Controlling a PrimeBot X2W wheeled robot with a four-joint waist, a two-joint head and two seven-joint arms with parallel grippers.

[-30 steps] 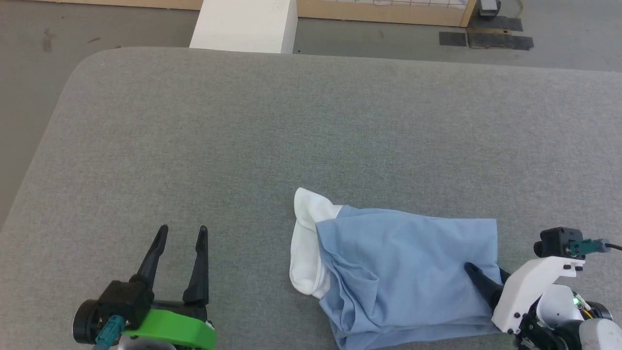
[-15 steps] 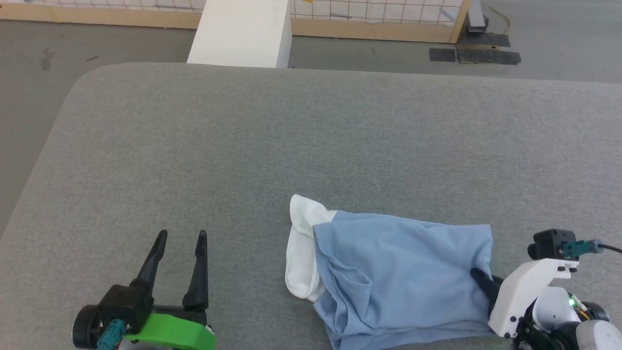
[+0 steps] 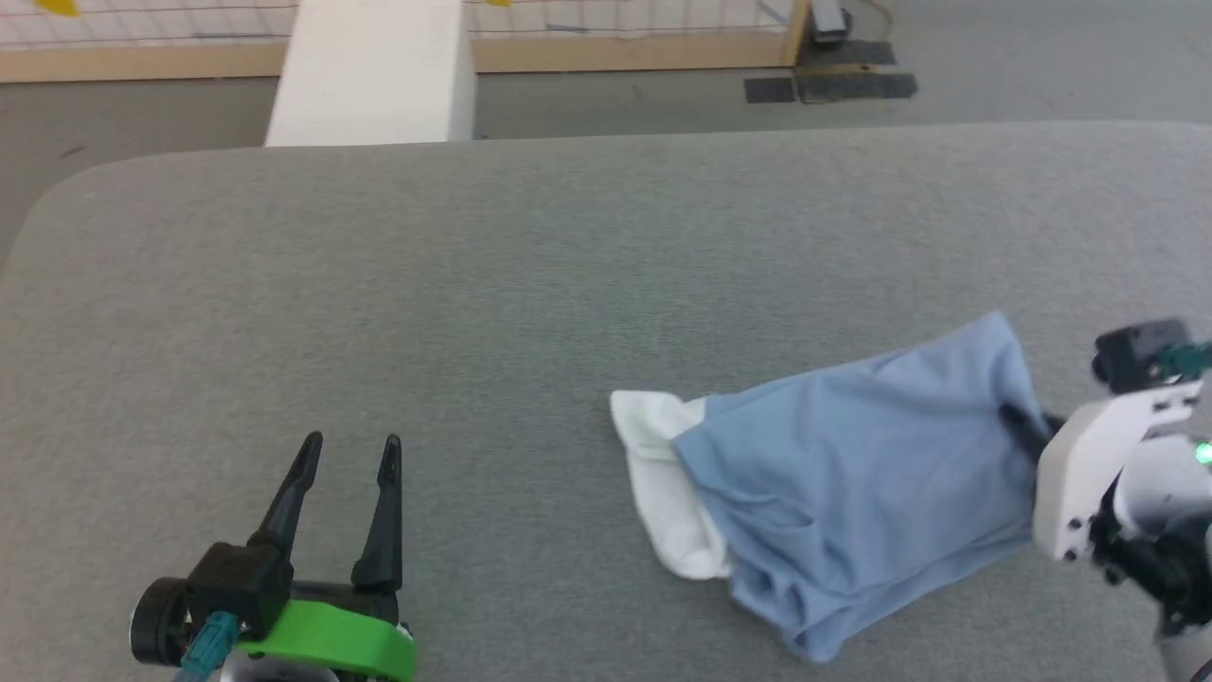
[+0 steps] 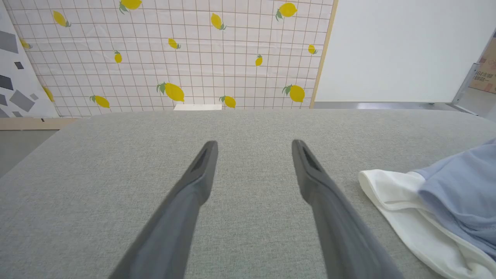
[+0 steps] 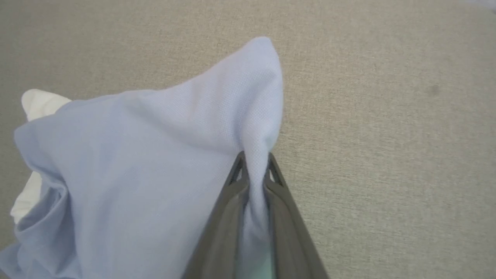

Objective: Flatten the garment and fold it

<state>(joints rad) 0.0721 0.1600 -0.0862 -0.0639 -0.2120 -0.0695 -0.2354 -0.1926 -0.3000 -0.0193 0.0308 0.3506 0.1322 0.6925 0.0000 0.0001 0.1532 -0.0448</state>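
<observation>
The garment [image 3: 852, 474], light blue with a white panel at its left end, lies bunched on the grey table [image 3: 530, 284] at the right. My right gripper [image 3: 1018, 421] is shut on its right edge, which is lifted off the table. In the right wrist view the blue cloth [image 5: 155, 162] is pinched between the two fingers of the right gripper [image 5: 254, 161]. My left gripper [image 3: 348, 445] stands open at the lower left, well apart from the garment. In the left wrist view the left gripper [image 4: 254, 145] has bare table between its fingers, and the garment [image 4: 457, 193] lies to its right.
A white block [image 3: 374, 71] stands beyond the table's far edge. Behind it runs a wooden-framed screen [image 4: 174, 54] printed with lemons. Dark mats [image 3: 828, 85] lie on the floor at the back. The table's rounded left corner [image 3: 47, 199] is at the far side.
My right gripper has shut on the garment's right edge and raised it up and away; the cloth now slopes up to the right. The head view has also shifted. The left gripper has moved a little.
</observation>
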